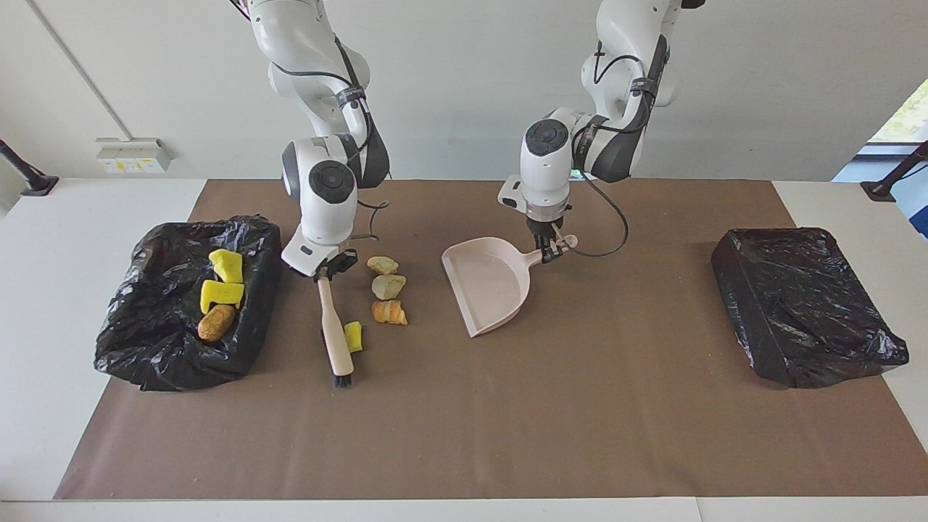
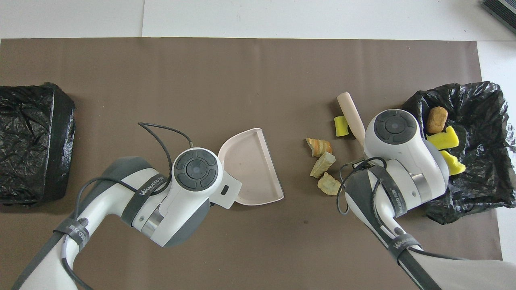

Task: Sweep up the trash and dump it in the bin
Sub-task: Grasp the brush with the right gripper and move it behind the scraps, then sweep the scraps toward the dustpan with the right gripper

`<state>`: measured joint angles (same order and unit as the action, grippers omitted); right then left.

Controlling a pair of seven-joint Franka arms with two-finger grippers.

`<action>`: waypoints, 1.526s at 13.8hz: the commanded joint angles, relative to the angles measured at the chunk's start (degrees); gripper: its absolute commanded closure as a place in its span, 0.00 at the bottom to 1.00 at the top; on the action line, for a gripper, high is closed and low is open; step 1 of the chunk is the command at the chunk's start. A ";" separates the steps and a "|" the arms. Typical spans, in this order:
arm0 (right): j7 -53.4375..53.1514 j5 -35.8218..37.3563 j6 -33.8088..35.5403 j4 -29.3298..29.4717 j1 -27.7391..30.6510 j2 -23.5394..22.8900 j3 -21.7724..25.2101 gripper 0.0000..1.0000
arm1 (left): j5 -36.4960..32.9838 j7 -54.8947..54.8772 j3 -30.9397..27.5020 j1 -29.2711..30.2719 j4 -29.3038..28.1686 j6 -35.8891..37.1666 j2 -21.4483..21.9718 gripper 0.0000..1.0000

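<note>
Facing view: we see right gripper (image 1: pixel 333 272) clamped on brush (image 1: pixel 336 335) handle, left gripper (image 1: pixel 551 250) seemingly gripping dustpan (image 1: pixel 489 284) handle; four trash (image 1: pixel 388 287) lumps between.

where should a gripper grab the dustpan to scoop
By its short handle, from above: it sticks out of the dustpan at the closed end nearer the robots, leaving the open lip facing the trash. The left gripper already has its jaws there.
</note>
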<state>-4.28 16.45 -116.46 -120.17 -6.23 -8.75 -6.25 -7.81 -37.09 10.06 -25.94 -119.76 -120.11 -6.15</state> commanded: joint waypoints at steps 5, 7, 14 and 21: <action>3.67 -18.27 3.34 -5.08 -6.33 4.80 -1.13 1.00 | -0.72 0.88 -0.66 -1.04 -2.06 -0.39 1.76 1.00; 0.61 -22.93 2.91 -5.17 -8.79 4.71 -1.13 1.00 | -0.72 0.88 -0.66 -1.04 -2.06 -0.74 1.76 1.00; -3.79 -39.02 1.67 -2.19 -13.89 3.39 -1.13 1.00 | -0.63 0.62 -0.66 -1.04 -2.67 -0.92 2.11 1.00; -8.02 -34.75 17.66 0.92 -5.83 12.25 -0.07 1.00 | -0.72 0.01 -0.74 -1.04 -4.25 -1.44 2.81 1.00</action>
<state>-10.82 -20.80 -101.29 -115.23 -15.38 -1.52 -6.06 -7.81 -37.00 10.04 -25.98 -120.62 -120.35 -5.99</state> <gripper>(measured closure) 0.740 0.678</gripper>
